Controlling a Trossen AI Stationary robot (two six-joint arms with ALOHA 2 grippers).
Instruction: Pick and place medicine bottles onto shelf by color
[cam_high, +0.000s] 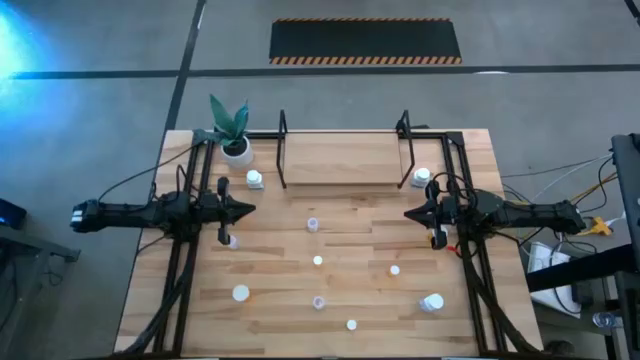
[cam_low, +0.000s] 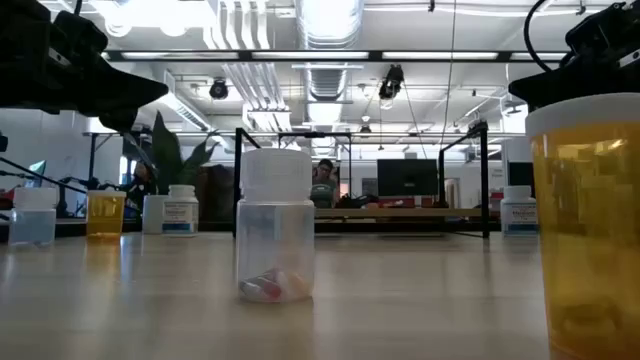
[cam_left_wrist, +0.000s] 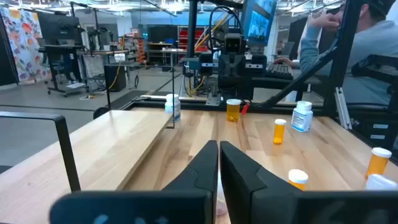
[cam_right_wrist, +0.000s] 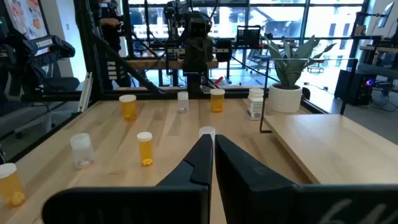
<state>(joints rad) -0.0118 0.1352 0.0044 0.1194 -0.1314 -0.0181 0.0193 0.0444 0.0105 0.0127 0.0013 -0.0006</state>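
**Both grippers idle, bottles scattered, shelf bare**

Pictured from above: left gripper poised over the tabletop's left half, fingers pressed together, holding nothing. Mirrored on the right half by the right gripper, likewise pinched shut and empty, tips pointed toward the middle. Confirmed in both wrist views: dark fingers meeting with no gap.

Set against the far edge, centred: the shelf, a light wooden board in a black wire frame, with no bottle on it. Just off its left end, a white bottle; off its right end, another white bottle. At the far left corner, a potted plant.

Strewn across the open tabletop toward the near edge: a pale bottle near the middle, a small one nearer still, an orange bottle to its right, an upright white bottle near the right edge, a white-capped one toward the left, a clear bottle and a last bottle close to the near edge. Another close under the left arm.

Seen at table height: a clear bottle with pills at its bottom, upright; an orange bottle looming at the right.
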